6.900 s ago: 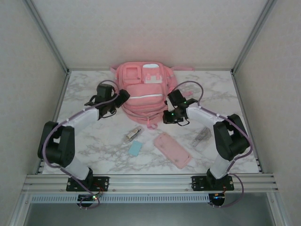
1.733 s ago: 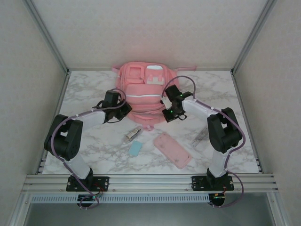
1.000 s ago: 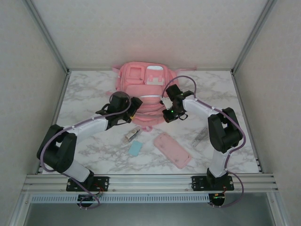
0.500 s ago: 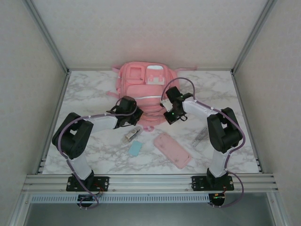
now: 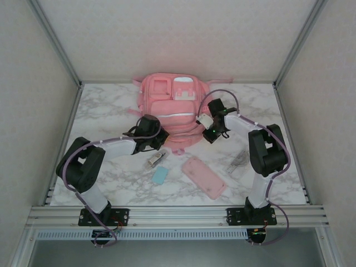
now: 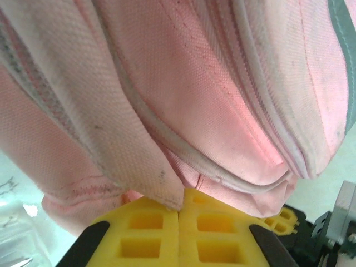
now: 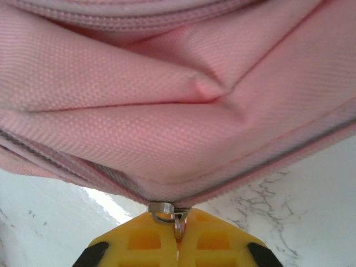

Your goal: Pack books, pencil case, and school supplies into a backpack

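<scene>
The pink backpack (image 5: 169, 105) is found lying flat at the far middle of the marble table (image 5: 105, 108), front pockets up. The left gripper (image 6: 179, 207) is seen with its yellow pads pressed together, a fold of the bag's lower edge pinched between them; from above it is placed at the bag's near-left corner. The right gripper (image 7: 178, 227) is likewise fully closed, with a metal zipper pull (image 7: 166, 211) nipped at its pad tips, at the bag's right side. The pencil case (image 5: 204, 177) is noted nearer the arms, apart from the bag, with the light-blue block (image 5: 160, 176) and silvery stubby item (image 5: 157, 158) to its left and the transparent strip (image 5: 238, 161) to its right.
</scene>
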